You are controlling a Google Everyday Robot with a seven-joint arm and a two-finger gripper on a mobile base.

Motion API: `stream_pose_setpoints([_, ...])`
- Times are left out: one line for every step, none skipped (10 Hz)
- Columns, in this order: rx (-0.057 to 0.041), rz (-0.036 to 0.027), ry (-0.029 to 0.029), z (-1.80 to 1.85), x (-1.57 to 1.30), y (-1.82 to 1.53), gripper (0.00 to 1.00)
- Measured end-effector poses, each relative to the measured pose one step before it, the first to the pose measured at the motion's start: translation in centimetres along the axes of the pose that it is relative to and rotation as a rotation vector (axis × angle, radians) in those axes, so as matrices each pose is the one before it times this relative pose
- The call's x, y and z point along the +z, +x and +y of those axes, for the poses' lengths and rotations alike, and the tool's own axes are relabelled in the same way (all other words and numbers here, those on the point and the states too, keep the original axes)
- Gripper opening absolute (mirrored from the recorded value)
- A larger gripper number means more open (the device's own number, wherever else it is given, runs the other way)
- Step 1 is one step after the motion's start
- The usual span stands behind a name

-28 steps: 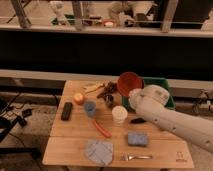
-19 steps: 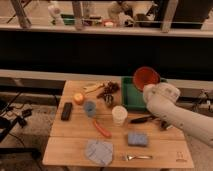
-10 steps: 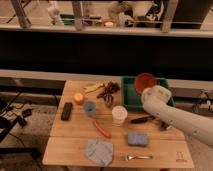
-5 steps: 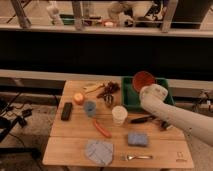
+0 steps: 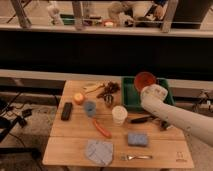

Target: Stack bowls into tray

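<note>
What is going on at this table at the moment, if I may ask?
The robot's single arm reaches over the dark green tray at the table's far right. Its tool is at the orange-red bowl, which is over the tray's back part. Whether the bowl is held or released cannot be told. A cream cup and blue sponge lie nearer.

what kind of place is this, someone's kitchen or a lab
Likely a robot test lab: a wooden table strewn with unrelated props, and a white robot arm whose gripper sits by the round orange-red bowl at the dark green plastic tray.
</note>
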Motion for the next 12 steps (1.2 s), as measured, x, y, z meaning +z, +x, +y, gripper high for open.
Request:
stream_pose_setpoints([0.00024, 0.00047, 0.00084, -0.054, -0.032, 0.036, 0.0])
stream_pose_setpoints([0.00119, 0.0012, -0.00043, 0.04, -0.002, 0.119, 0.0])
stream_pose_setpoints([0.0003, 0.00028, 0.00023, -0.012, -0.012, 0.031, 0.0])
stream_pose_setpoints([-0.00029, -0.00027, -0.00026, 0.014, 0.013, -0.029, 0.0])
stream_pose_setpoints([0.00277, -0.00204, -0.00219, 0.014, -0.002, -0.092, 0.0])
stream_pose_setpoints([0.01964, -0.00708, -0.0158, 0.232, -0.107, 0.016, 0.0])
stream_pose_setpoints([0.02526, -0.00419, -0.0126, 0.236, -0.225, 0.076, 0.0])
stream_pose_setpoints([0.03829, -0.00541, -0.01938, 0.345, -0.136, 0.305, 0.0])
stream_pose_setpoints([0.01639, -0.00528, -0.01045, 0.094, -0.059, -0.006, 0.0])
stream_pose_setpoints([0.00955, -0.01051, -0.00928, 0.173, 0.077, -0.268, 0.0])
stream_pose_setpoints([0.00825, -0.00815, -0.00412, 0.016, -0.007, -0.07, 0.0])
stream_pose_setpoints([0.00424, -0.00814, -0.00263, 0.076, 0.08, 0.019, 0.0])
